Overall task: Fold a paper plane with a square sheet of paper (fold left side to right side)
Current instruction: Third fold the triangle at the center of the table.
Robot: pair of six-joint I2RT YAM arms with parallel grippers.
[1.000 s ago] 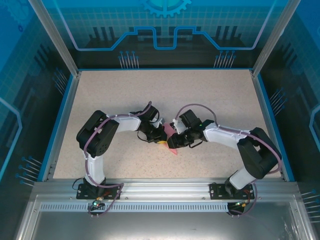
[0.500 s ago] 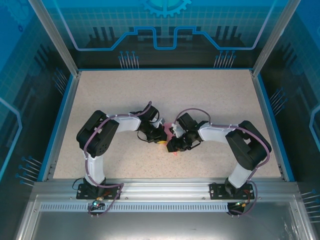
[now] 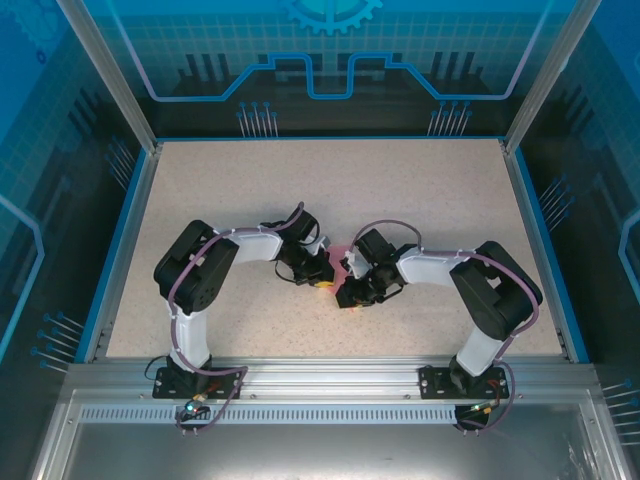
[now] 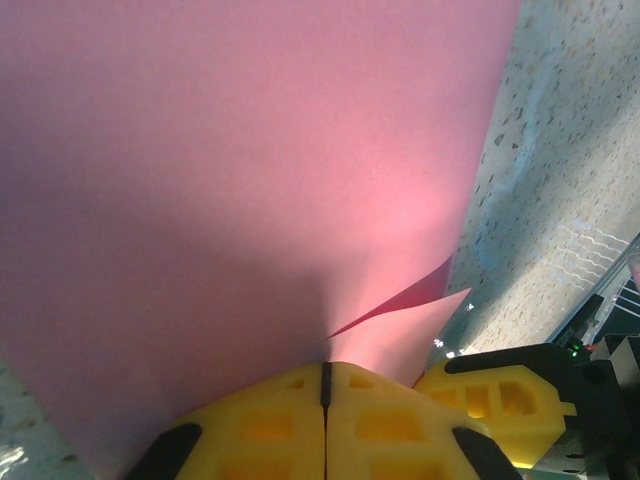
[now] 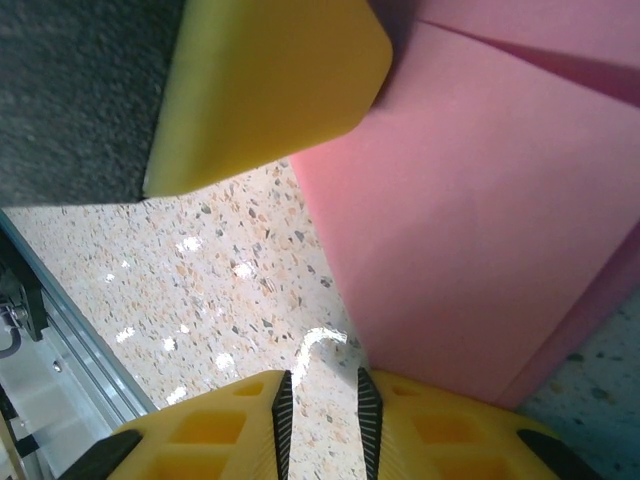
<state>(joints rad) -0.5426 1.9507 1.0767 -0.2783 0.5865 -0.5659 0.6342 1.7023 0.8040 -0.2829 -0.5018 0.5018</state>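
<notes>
The pink-red sheet of paper (image 4: 250, 170) takes up most of the left wrist view, with a second layer folded under it at a lower corner. My left gripper (image 4: 325, 365) is shut on its near edge. From above, only a sliver of the paper (image 3: 337, 253) shows between the two grippers at mid-table. My right gripper (image 5: 320, 385) is narrowly open over bare table, and the paper (image 5: 480, 230) lies just right of the gap, its edge beside the right finger. The left gripper (image 3: 321, 280) and right gripper (image 3: 350, 292) nearly touch.
The speckled tabletop (image 3: 330, 190) stretches out behind the arms, bounded by a blue rim (image 3: 118, 250) and glass walls. A yellow finger of the left gripper (image 5: 270, 80) hangs close over the right gripper's view. A metal rail (image 5: 60, 330) runs along the near edge.
The right gripper has come down toward the table and now covers most of the paper seen from above. The left arm has stayed in place.
</notes>
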